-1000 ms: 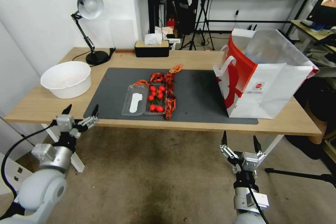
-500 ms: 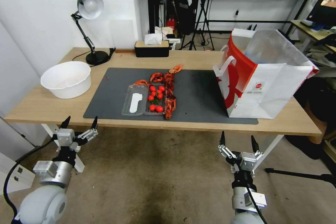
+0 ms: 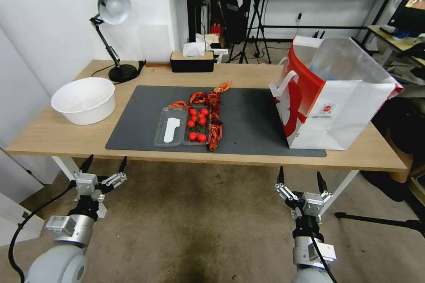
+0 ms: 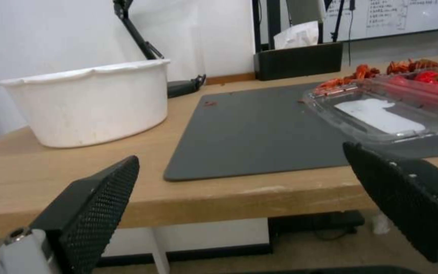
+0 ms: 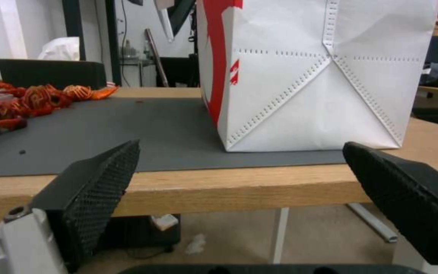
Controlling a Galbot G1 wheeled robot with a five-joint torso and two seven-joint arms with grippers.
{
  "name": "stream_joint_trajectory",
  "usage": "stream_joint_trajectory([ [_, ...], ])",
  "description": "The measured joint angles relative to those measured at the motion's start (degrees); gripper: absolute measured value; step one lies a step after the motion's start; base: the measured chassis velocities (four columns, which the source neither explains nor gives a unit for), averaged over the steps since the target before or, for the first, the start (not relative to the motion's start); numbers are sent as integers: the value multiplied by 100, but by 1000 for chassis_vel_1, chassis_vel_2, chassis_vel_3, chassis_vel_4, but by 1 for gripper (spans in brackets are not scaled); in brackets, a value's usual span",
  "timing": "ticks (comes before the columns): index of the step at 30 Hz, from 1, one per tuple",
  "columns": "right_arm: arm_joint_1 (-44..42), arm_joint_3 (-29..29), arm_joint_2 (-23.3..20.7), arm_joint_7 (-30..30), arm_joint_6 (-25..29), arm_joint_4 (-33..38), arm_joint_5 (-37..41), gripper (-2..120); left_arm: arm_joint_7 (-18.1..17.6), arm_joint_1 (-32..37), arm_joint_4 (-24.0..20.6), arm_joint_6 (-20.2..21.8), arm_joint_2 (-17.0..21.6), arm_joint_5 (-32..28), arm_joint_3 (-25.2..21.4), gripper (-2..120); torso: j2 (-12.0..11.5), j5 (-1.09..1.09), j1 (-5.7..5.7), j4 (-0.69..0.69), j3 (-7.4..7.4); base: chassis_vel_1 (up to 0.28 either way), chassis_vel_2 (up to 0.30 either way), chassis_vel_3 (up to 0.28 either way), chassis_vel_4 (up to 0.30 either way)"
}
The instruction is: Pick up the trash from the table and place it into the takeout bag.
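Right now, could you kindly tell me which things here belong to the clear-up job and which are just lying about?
Job: shells, tray with tomatoes, bag, table; left gripper and right gripper, both open, below the table's edge.
Lying about: bowl, lamp, tissue box, mat.

A mottled grey-brown floor (image 3: pixel 190 230) is being bordered by a white wall (image 3: pixel 53 17); black tripods (image 3: pixel 254 17) are being kept behind.

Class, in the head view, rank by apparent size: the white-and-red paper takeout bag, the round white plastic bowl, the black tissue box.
1. White-and-red paper takeout bag, largest.
2. Round white plastic bowl.
3. Black tissue box, smallest; it stands farthest back, so its true size is unsure.
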Motion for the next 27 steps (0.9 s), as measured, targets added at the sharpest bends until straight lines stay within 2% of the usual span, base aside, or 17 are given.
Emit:
stream_joint_trajectory([
  [27,-20,5,-7,-184,37,-39,-13,100,38,-24,243,-250,-39,125,68,100,0,0,0,0,0,0,0,0,0],
])
